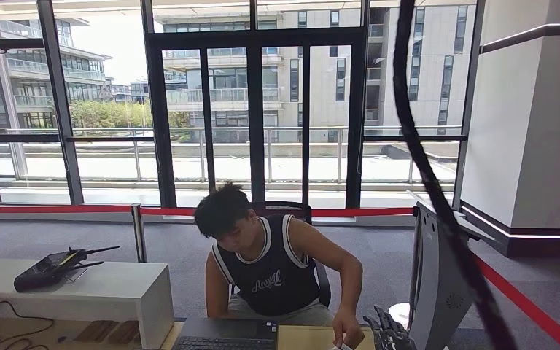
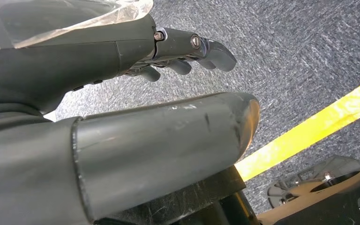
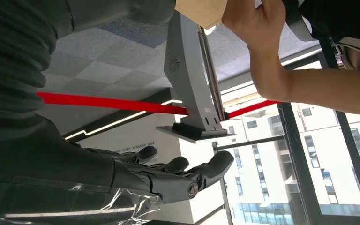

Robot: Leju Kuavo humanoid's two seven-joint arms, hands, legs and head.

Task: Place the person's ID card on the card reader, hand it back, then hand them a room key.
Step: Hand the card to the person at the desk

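- From the head camera I see a person (image 1: 266, 262) in a dark sleeveless jersey seated across the desk (image 1: 306, 337), head bowed, one hand (image 1: 348, 334) reaching down to the desk's near edge.
- Something pale sits just under that hand at the bottom edge of the picture; I cannot tell whether it is the ID card.
- My right hand (image 1: 388, 332) rises just beside the person's hand, fingers pointing up, next to a grey upright monitor (image 1: 437, 281).
- In the right wrist view its fingers (image 3: 178, 165) are spread and nearly straight, with nothing in them.
- My left hand (image 2: 136, 93) hangs over grey carpet (image 2: 300, 51) crossed by a yellow stripe (image 2: 309, 133); its fingers (image 2: 201, 47) are slightly curled, apart from the thumb, and hold nothing.
- A dark laptop (image 1: 226, 334) lies on the desk in front of the person.
- On a white counter (image 1: 102, 288) to the left rests a black handheld controller (image 1: 55, 268) with antennas.
- Red barrier tape (image 1: 379, 212) runs behind the person, before the tall glass doors (image 1: 255, 117).
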